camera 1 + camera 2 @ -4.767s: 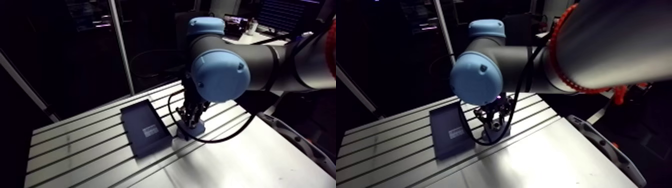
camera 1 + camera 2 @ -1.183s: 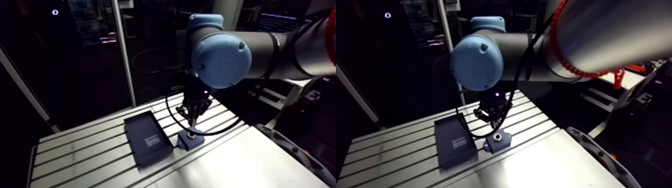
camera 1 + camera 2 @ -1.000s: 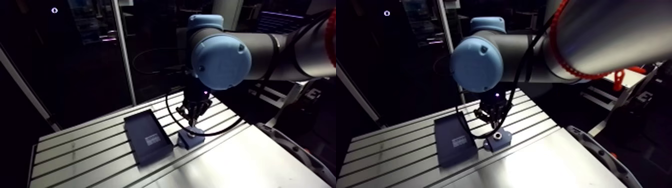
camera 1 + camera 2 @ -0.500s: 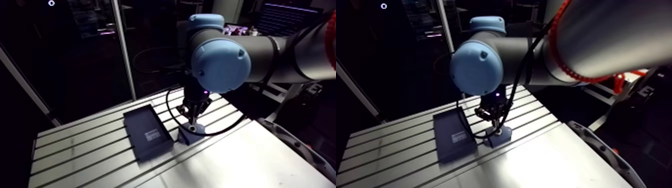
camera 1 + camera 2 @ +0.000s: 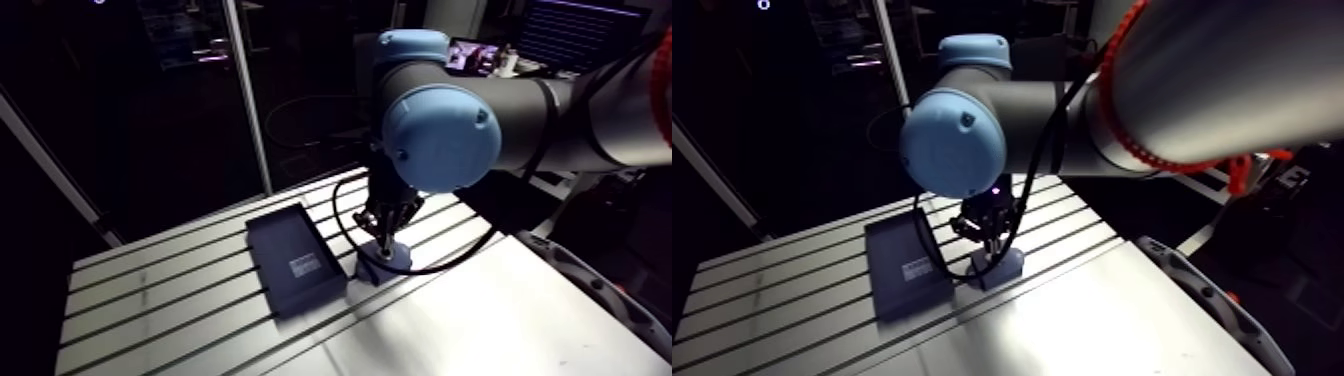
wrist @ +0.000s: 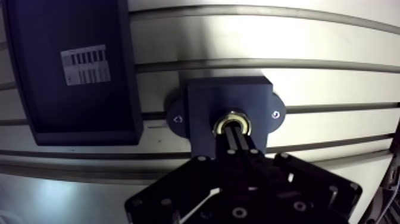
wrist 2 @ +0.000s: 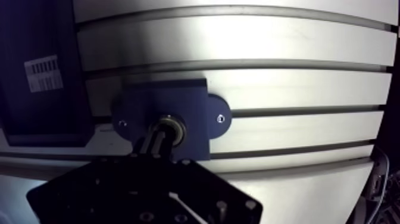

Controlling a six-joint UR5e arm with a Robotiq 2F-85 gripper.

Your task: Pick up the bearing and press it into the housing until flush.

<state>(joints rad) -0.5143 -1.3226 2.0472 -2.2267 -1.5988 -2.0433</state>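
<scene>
A dark blue housing [image 6: 205,98] with two ear holes lies on the slotted table. The metal bearing [image 6: 234,123] sits in its round bore, showing as a bright ring. My gripper [image 6: 236,132] is shut, its fingers pressed together, and their tips rest on the near side of the bearing ring, hiding part of it. In the arm view the gripper [image 5: 384,240] comes straight down onto the housing [image 5: 398,262]. Whether the bearing sits level with the housing face I cannot tell.
A flat dark tray [image 6: 71,65] with a white barcode label lies right beside the housing, nearly touching one ear. The aluminium table [image 6: 333,83] with long slots stretches on the housing's other side. The tray [image 5: 295,258] lies near the table's middle.
Just before, the gripper hung a little above the housing with the bearing ring showing below it. It has come down, and its fingertips now meet the bearing.
</scene>
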